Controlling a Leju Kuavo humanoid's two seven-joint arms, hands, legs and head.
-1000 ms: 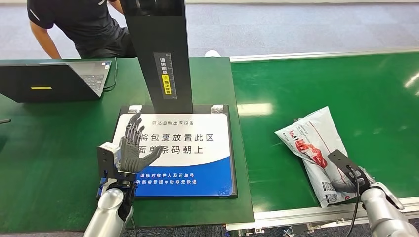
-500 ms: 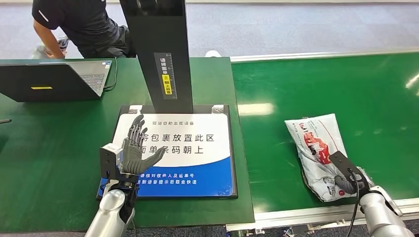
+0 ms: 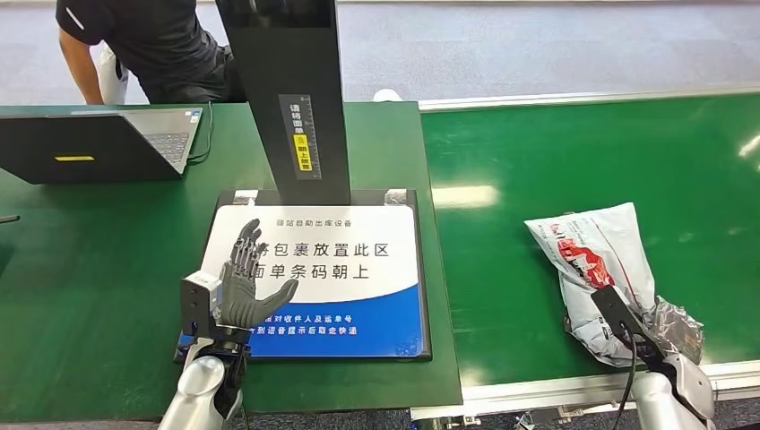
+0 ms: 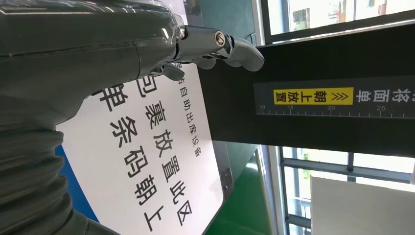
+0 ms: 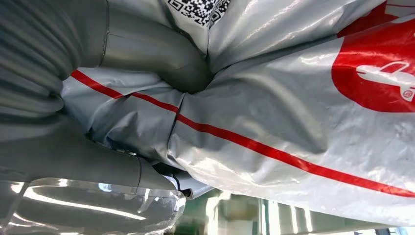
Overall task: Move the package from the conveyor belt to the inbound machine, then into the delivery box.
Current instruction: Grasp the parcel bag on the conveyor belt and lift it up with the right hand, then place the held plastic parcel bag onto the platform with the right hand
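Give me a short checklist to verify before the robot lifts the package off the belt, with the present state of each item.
1. Right hand grips the package: ok; the thumb presses into the creased bag.
2. Grip firm enough to lift: cannot tell.
3. White placement mat of the inbound machine free for the package: not ok; left hand hovers, fingers spread, over its near corner.
4. Barcode label facing up: cannot tell.
5. Person away from the path: ok.
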